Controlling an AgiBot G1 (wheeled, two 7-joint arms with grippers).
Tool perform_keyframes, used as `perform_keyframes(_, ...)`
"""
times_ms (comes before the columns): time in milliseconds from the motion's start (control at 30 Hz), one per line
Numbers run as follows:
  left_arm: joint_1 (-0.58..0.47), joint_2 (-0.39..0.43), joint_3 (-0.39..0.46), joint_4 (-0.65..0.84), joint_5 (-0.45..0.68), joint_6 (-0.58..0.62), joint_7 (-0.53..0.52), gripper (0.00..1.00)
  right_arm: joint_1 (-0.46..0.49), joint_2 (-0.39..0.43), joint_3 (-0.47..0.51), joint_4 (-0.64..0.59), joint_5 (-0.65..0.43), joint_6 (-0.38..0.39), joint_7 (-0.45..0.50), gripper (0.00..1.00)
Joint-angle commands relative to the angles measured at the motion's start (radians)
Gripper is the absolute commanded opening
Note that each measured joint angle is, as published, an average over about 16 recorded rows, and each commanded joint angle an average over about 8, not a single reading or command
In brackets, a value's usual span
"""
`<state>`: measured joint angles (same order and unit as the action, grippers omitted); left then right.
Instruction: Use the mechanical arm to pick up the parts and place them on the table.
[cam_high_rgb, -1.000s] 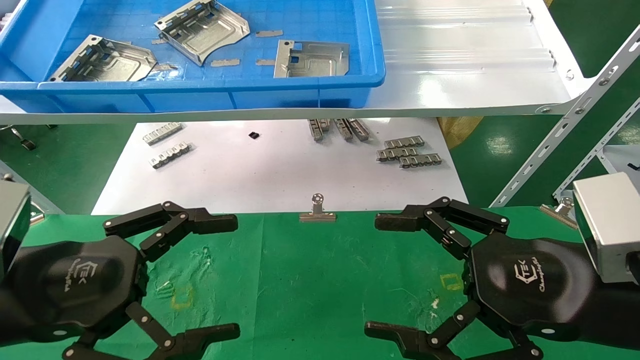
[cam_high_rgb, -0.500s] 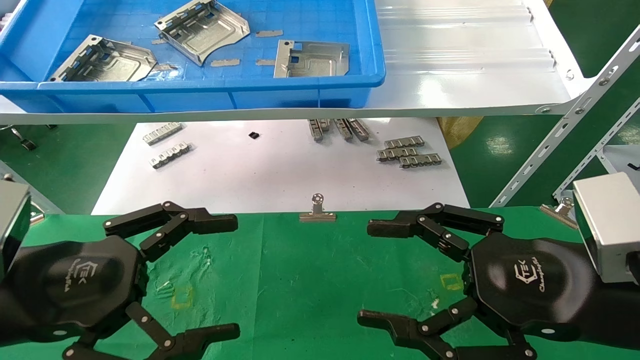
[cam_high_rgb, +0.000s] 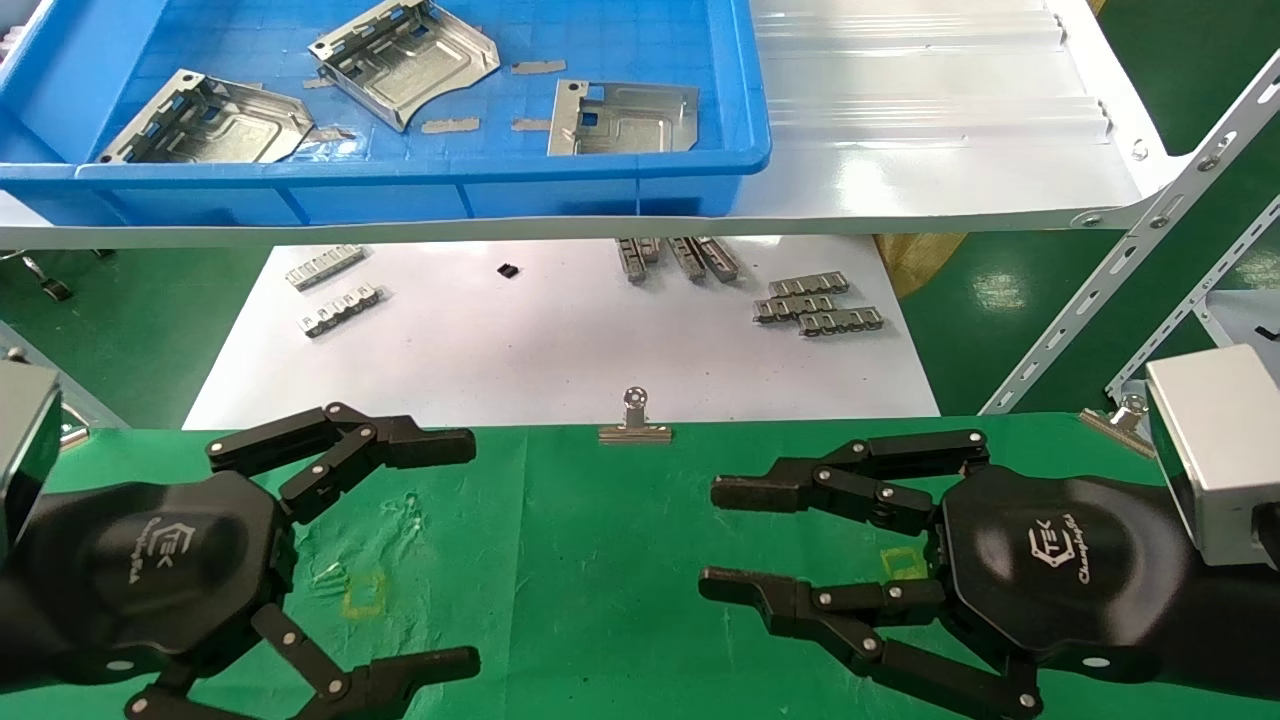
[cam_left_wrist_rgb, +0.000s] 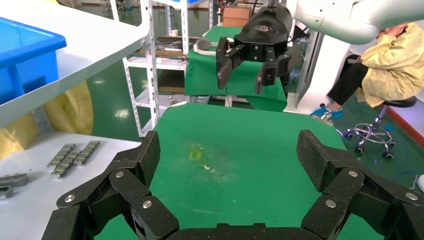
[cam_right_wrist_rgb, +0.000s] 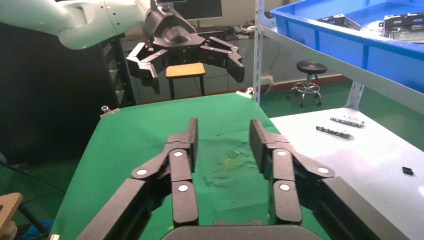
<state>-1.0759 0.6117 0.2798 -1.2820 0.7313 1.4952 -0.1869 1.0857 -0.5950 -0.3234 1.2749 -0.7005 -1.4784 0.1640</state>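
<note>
**While lying in the far blue bin, untouched by either claw: three plates**

Counted in the head view as three parts: one at far left (cam_high_rgb: 205, 120), one tilted at the far middle (cam_high_rgb: 405, 60), one flat at the right (cam_high_rgb: 622, 118). All inside the blue bin (cam_high_rgb: 400, 180), well apart from both claws. Scattered among them on the bin floor, several short tape pieces (cam_high_rgb: 450, 125). Bin seated on the glossy white shelf board (cam_high_rgb: 930, 140), its far and left walls cut off by the frame edge.

Nearer, hovering over the green table (cam_high_rgb: 600, 560): left gripper (cam_high_rgb: 470, 550) at near left, fingers spread wide, clasping nothing; right gripper (cam_high_rgb: 710, 538) at near right, fingers drawn closer yet parted by a clear gap, likewise clasping nothing. Between and under them, two yellow square marks (cam_high_rgb: 365, 592). Clamped on the table's far edge, three binder clips (cam_high_rgb: 635, 420), the right one partly hidden behind the silver wrist.

Beyond the table, lower down, a white sheet (cam_high_rgb: 540, 340) with small toothed strips: two at left (cam_high_rgb: 342, 308), three stacked at right (cam_high_rgb: 815, 305), and a middle cluster (cam_high_rgb: 680, 258) half tucked under the shelf edge, too hidden to count. Beside these, one tiny black piece (cam_high_rgb: 508, 270), too small to identify.
</note>
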Motion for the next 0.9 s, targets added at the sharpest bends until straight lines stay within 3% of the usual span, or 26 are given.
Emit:
perform_keyframes(33,0.000,0.000,0.000,0.000,0.000,0.000,0.000,1.00,0.000,0.000,0.000,0.000,0.000,0.000,0.000,0.00)
perform_keyframes(267,-0.032,0.002,-0.004,-0.003,0.005,0.000,0.002,1.00,0.000,0.000,0.000,0.000,0.000,0.000,0.000,0.00)
perform_keyframes(467,-0.251,0.046,0.014,0.070,0.094,-0.003,0.001,1.00,0.000,0.000,0.000,0.000,0.000,0.000,0.000,0.00)
perform_keyframes(667,-0.566,0.181,0.086,0.355,0.290,-0.049,0.045,1.00,0.000,0.000,0.000,-0.001,0.000,0.000,0.000,0.00)
perform_keyframes(900,-0.837,0.380,0.175,0.793,0.550,-0.345,0.143,1.00,0.000,0.000,-0.001,-0.001,0.000,0.000,0.000,0.00)
